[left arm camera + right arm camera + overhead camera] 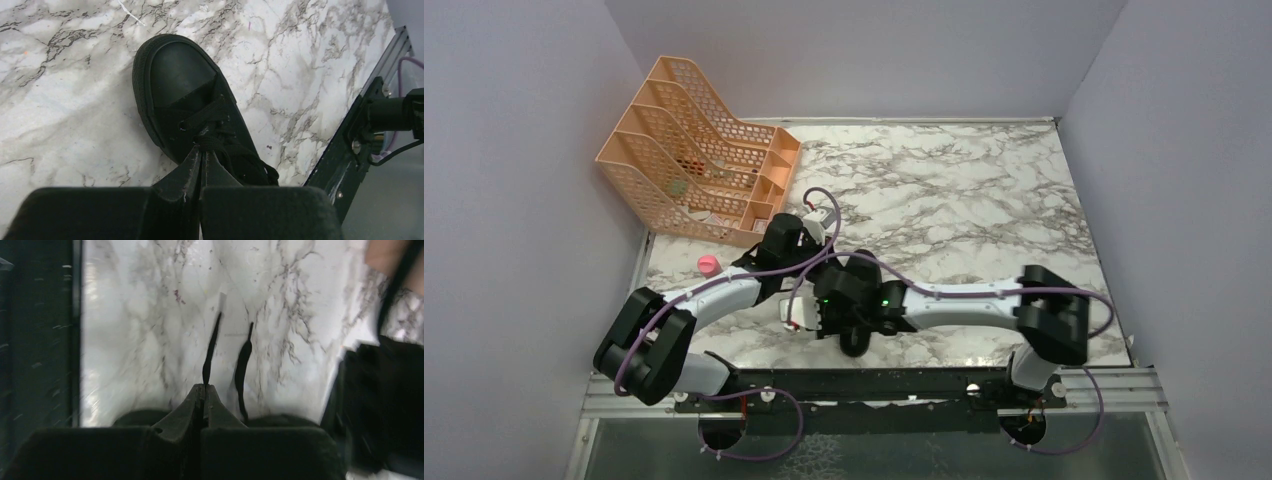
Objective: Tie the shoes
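— Looking for the shoe [182, 75] first: where does it sit?

— Sole down on the marble table [65, 100], with the black rail [345, 155] near its heel end. From overhead both wrists crowd over it, so little of it shows.

— And the left fingers [192, 170]?

— Pressed together, with their tips right on the laces [215, 112] where they cross over the shoe's tongue. I'd guess they are there to pin the crossing so it cannot slacken. Whether a lace is actually caught between them, I cannot tell.

— The right side?

— The right fingers [190, 407] are also pressed together, out to one side of the shoe and low over the table. A thin black strand [212, 347] runs straight out from their tips, so they look to be pinching it. A second strand [243, 362] lies loose just beside the first (that view is smeared, so take the details lightly).

— Why hold it out there?

— Probably to draw the lace away from the shoe, keeping it taut against the left hold. No bow shows over the shoe yet, so by my reading the tying is in an early stage.
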Controlling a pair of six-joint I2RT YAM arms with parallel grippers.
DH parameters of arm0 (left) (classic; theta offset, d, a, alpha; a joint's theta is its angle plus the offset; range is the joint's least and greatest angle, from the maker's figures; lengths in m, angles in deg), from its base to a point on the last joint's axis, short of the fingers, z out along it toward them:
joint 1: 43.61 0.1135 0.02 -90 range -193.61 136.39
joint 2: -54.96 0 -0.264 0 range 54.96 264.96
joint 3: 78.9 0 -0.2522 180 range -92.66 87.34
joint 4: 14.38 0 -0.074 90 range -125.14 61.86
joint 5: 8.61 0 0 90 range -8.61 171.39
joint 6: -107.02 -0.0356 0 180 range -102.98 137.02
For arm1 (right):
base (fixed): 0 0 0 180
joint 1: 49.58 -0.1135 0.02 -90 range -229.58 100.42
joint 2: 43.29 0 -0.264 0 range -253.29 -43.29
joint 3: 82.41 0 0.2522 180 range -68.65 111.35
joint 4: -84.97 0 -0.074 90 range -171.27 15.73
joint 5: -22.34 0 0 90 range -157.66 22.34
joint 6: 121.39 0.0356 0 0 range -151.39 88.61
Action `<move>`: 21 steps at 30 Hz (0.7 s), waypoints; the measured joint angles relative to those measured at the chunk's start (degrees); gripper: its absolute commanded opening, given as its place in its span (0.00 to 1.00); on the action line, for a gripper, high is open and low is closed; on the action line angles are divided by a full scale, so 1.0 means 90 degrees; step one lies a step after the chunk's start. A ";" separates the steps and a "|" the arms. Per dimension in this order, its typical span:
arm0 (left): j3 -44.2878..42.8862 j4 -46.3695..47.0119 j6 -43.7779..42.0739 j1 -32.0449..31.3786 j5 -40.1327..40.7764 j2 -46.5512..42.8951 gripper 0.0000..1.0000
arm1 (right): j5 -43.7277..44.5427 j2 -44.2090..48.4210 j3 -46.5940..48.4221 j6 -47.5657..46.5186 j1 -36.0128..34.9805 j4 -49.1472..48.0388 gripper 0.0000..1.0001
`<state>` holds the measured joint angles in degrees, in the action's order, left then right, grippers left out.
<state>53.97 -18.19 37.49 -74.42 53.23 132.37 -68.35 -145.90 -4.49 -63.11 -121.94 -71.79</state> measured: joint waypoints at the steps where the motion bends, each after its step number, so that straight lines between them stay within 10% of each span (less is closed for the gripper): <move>1: 0.0000 0.0005 0.0034 0.0000 -0.0002 -0.0005 0.00 | -0.0172 0.0474 -0.0279 0.0100 0.0012 -0.0007 0.01; 12: 0.0131 0.0187 0.0736 -0.0002 -0.0080 -0.0306 0.00 | -0.0738 0.3835 -0.2195 0.1841 0.0175 -0.0328 0.01; 21: 0.0240 0.0206 0.1090 -0.0007 -0.0080 -0.0602 0.00 | -0.0313 0.4308 -0.2390 0.3038 0.0177 0.0401 0.01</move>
<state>56.14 -16.33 47.30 -74.48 52.51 126.95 -71.17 -107.13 -26.00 -35.77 -120.34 -68.18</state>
